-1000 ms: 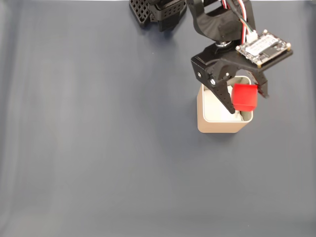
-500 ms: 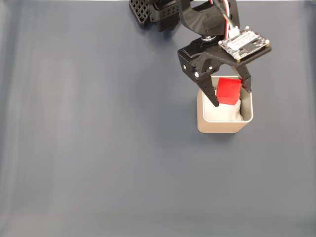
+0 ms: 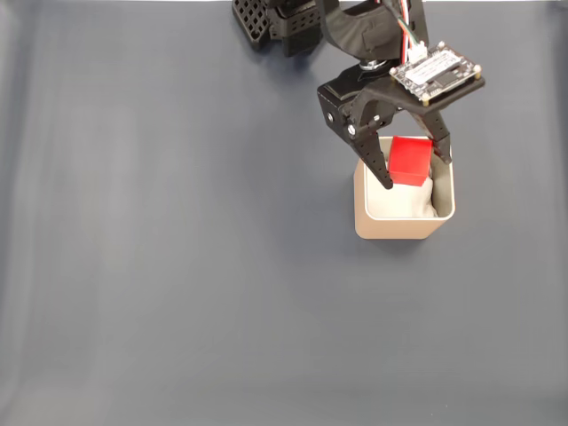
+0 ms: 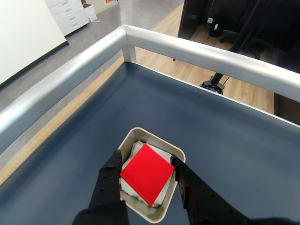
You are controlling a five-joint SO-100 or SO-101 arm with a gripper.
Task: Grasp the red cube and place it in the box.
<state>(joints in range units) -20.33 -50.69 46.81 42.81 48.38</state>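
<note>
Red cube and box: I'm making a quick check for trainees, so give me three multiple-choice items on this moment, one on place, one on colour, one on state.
1. Where is the red cube?
A. Over the box's opening
B. On the table left of the box
C. Under the box

2. What colour is the padding in the box?
A. Black
B. White
C. Green

3. What is the gripper doing?
A. Open, holding nothing
B. Shut on the box's rim
C. Shut on the cube

Answers: 1 A, the wrist view shows the cube above the opening. 2 B, pale lining shows around the cube. 3 C, a finger sits on each side of the cube.
</note>
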